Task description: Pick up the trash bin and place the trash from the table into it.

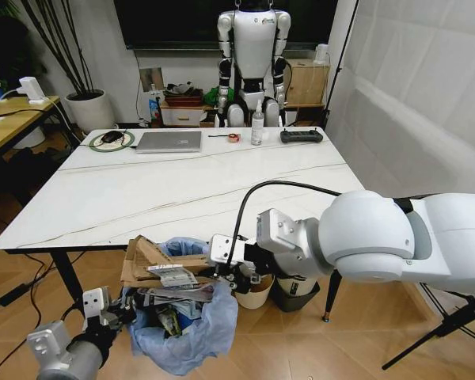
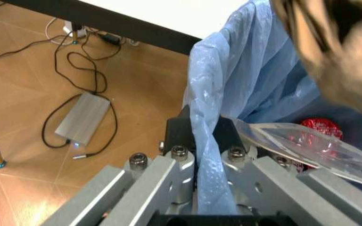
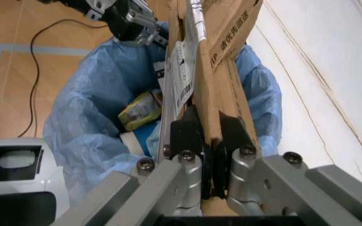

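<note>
The trash bin point(image 1: 178, 328), lined with a crinkly, translucent light-blue plastic bag point(image 3: 86, 117) that puffs loosely over its rim, hangs just off the near edge of the white marble-look tabletop point(image 1: 182, 190), below the level of the thinly veined slab. The left hand point(image 2: 200, 141) is clenched on a fold of that bag, the thin film squeezed between its two dark pads point(image 2: 179, 132) and running up in soft pleats. The right hand point(image 3: 207, 136) grasps a torn slab of brown cardboard point(image 3: 222, 52) edge-on between its black fingers point(image 3: 184, 129); the board is flat, stiff and rough at its ripped edges, printed with dark characters and carrying a white label point(image 3: 182, 70) on one face. In the head view the cardboard point(image 1: 154, 261) juts up out of the mouth of the bin, held by the right hand. Inside the bag lie a crumpled yellow wrapper point(image 3: 140, 109), a crushed red can point(image 2: 319, 129) with a glossy dented skin, and a clear, shiny plastic sheet point(image 2: 294, 141) just beside the can. At the far side of the tabletop from the bin sit a flat grey laptop point(image 1: 169, 141), a black mouse on a round green-rimmed pad point(image 1: 112, 140), a slim spray bottle point(image 1: 257, 124) and a black controller point(image 1: 301, 136).
</note>
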Tool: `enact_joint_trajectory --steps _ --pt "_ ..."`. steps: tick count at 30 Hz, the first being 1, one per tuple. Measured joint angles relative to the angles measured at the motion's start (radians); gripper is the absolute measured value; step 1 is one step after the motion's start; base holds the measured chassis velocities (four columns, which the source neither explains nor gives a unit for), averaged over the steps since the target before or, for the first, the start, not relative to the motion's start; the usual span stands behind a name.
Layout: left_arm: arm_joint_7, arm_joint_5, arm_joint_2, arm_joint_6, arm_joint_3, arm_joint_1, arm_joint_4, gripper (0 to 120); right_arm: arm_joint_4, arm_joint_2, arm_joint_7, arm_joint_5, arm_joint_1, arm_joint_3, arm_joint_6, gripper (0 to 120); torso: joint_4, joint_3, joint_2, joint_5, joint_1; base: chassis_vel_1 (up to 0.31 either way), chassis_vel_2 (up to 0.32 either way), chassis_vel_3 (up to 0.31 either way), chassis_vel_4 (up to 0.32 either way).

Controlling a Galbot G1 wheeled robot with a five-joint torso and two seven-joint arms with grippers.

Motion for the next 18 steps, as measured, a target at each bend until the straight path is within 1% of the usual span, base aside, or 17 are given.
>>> enact_joint_trajectory --steps 6,18 --pt "0.001 -0.010 0.005 0.001 0.002 -0.004 0.001 0 -0.004 0.002 0.023 0.018 -0.036 0.026 0.000 0 -0.0004 0.000 0.000 0.0003 0.000 0.000 0.000 0.000 0.000" --pt "0.005 -0.032 0.008 0.009 0.004 0.000 -0.015 0 -0.018 0.033 0.038 0.036 -0.080 0.051 0.003 1 -0.0003 0.000 0.000 0.0003 0.000 0.000 0.000 0.000 0.000"
